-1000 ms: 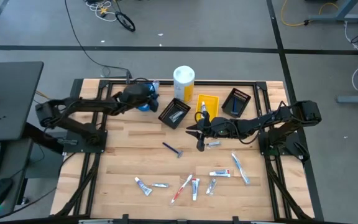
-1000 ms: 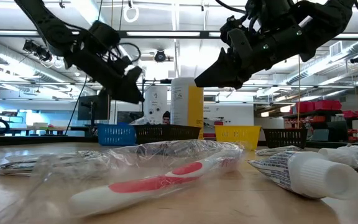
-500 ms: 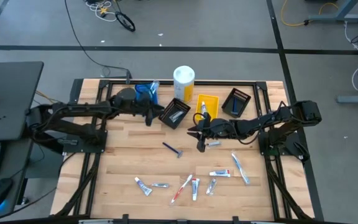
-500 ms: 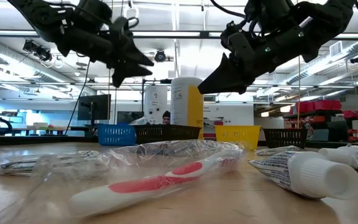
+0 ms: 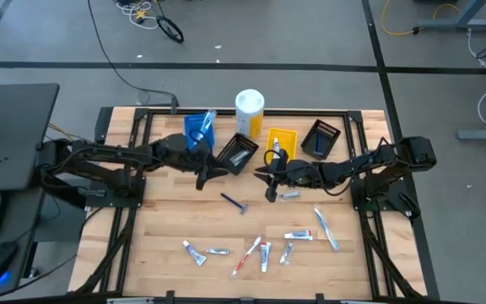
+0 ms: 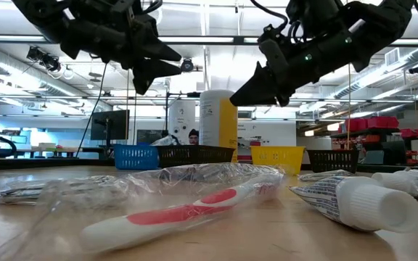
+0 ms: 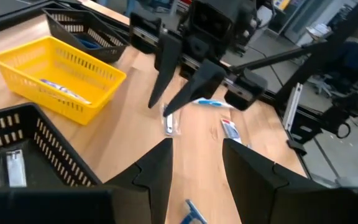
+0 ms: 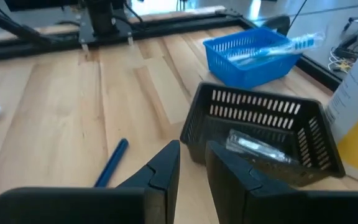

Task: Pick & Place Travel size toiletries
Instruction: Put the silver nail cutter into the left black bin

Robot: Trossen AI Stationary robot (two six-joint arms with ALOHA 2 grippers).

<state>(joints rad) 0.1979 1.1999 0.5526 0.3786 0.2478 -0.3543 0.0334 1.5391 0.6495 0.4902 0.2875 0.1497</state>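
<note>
Several small tubes [image 5: 265, 253], a red toothbrush [image 5: 247, 256] and a pale-blue toothbrush [image 5: 325, 228] lie flat near the table's near edge. A blue razor [image 5: 234, 203] lies mid-table. A small wrapped tube [image 5: 289, 195] lies just right of my right gripper [image 5: 268, 187], which is open and hovers above the wood, holding nothing. My left gripper [image 5: 202, 180] is also open and empty. It hangs over bare wood between the black bin [image 5: 238, 153] and the razor. From the left wrist view, the left gripper [image 7: 194, 162] points at the wrapped tube [image 7: 169, 124].
Along the far edge stand a blue bin [image 5: 198, 128] holding a toothbrush, the black bin with a wrapped item, a yellow bin [image 5: 282, 142], a second black bin [image 5: 322, 138] and a tall white-and-yellow cylinder [image 5: 250, 112]. Bare wood lies left of the razor.
My left gripper has left the blue bin and moved toward the table's near edge and slightly right, ending beside the black bin over bare wood. The blue bin and its toothbrush now show uncovered. My right gripper has stayed about where it was.
</note>
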